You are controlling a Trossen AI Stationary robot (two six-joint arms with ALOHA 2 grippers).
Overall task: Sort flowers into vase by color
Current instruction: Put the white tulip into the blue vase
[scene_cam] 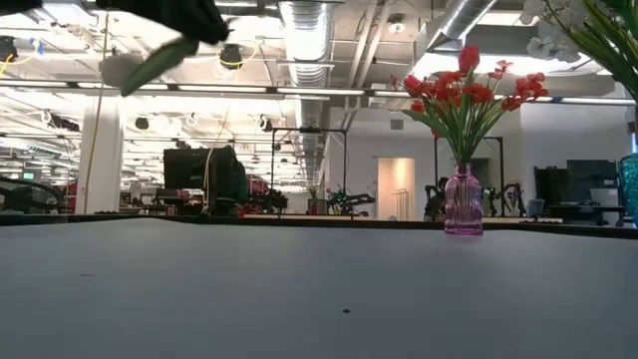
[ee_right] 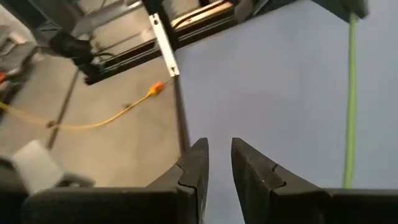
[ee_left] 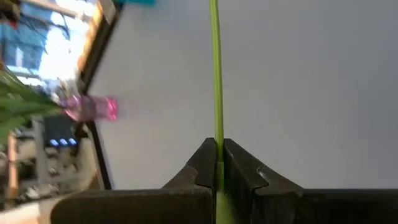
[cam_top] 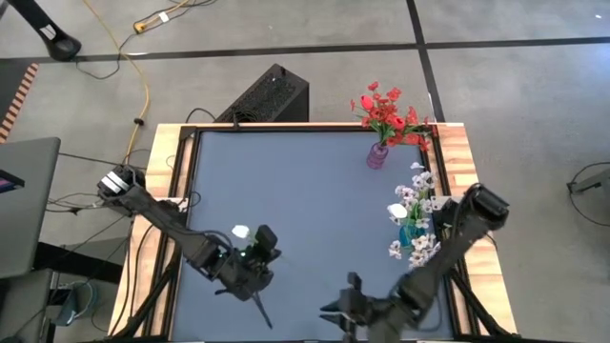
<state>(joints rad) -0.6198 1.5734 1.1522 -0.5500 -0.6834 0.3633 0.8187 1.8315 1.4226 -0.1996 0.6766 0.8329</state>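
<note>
My left gripper (cam_top: 254,269) is shut on a white flower over the table's near left part. Its white head (cam_top: 240,232) shows beside the gripper and its thin green stem (ee_left: 216,81) runs on past the fingertips. In the low view a dark shape with the flower's white head and a green leaf (scene_cam: 155,65) shows at the top. My right gripper (ee_right: 217,155) hovers open near the front edge (cam_top: 351,303), nothing between its fingers. A pink vase (cam_top: 378,155) with red flowers (scene_cam: 469,90) stands at the far right. A teal vase (cam_top: 413,232) with white flowers (cam_top: 415,195) stands on the right. My left gripper pinches the flower's green stem (ee_left: 217,152) between its two fingertips. The stem runs straight on beyond the fingers, roughly in line with them. The flower is lifted clear of the table, its bare stem end (cam_top: 266,319) pointing toward the near edge.
A wooden frame (cam_top: 167,162) borders the dark table top. The middle of the table between the arms and the vases is bare surface. A black box (cam_top: 272,95) and cables lie on the floor beyond the far edge.
</note>
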